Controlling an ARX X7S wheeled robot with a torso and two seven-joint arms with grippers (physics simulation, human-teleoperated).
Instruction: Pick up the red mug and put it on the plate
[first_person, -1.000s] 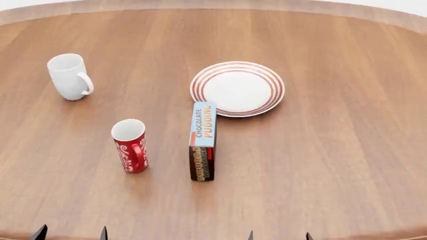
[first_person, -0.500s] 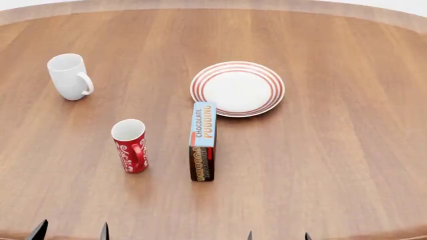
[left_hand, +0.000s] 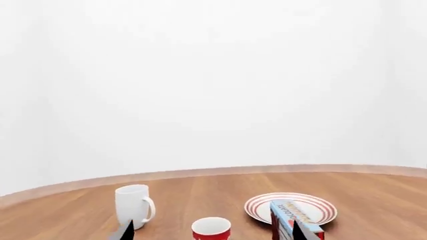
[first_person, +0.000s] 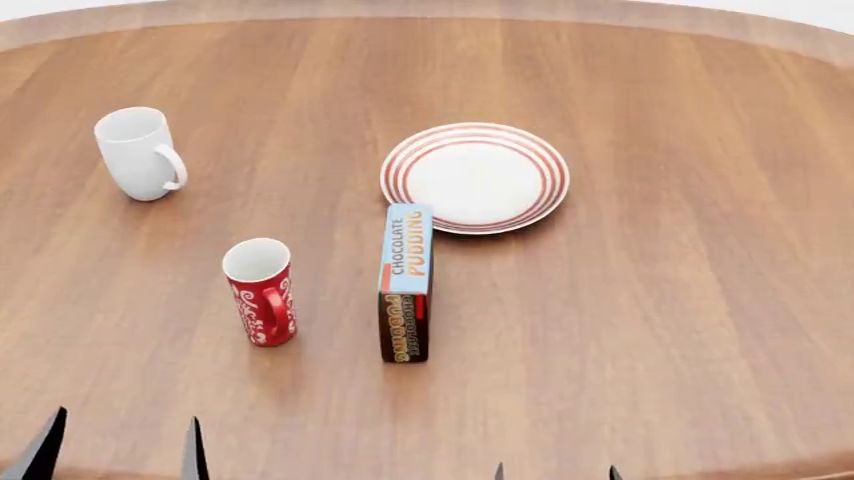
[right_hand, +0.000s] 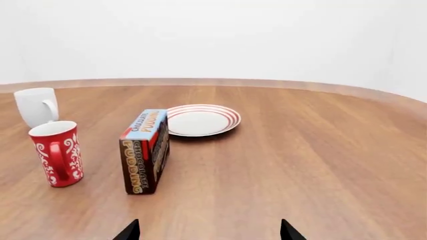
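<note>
Head view: on the round wooden counter (first_person: 641, 300), the tall red mug (first_person: 260, 292) with white swirls stands upright, well apart from the red-ringed white plate (first_person: 475, 177). A chocolate pudding box (first_person: 406, 281) stands between them, its far end just beside the plate's rim. A plain white mug (first_person: 139, 153) stands far left. Only dark tips of the left pincer (first_person: 118, 448) and right pincer (first_person: 555, 472) show, both spread and empty.

Left wrist view: the red mug is cut off below its rim.

Right wrist view: the box's glossy cardboard face reads clearly.

Light: bright, even, diffuse from above
Shadows: faint, soft on the table (first_person: 641, 330)
Focus: sharp throughout, no glare or blur
</note>
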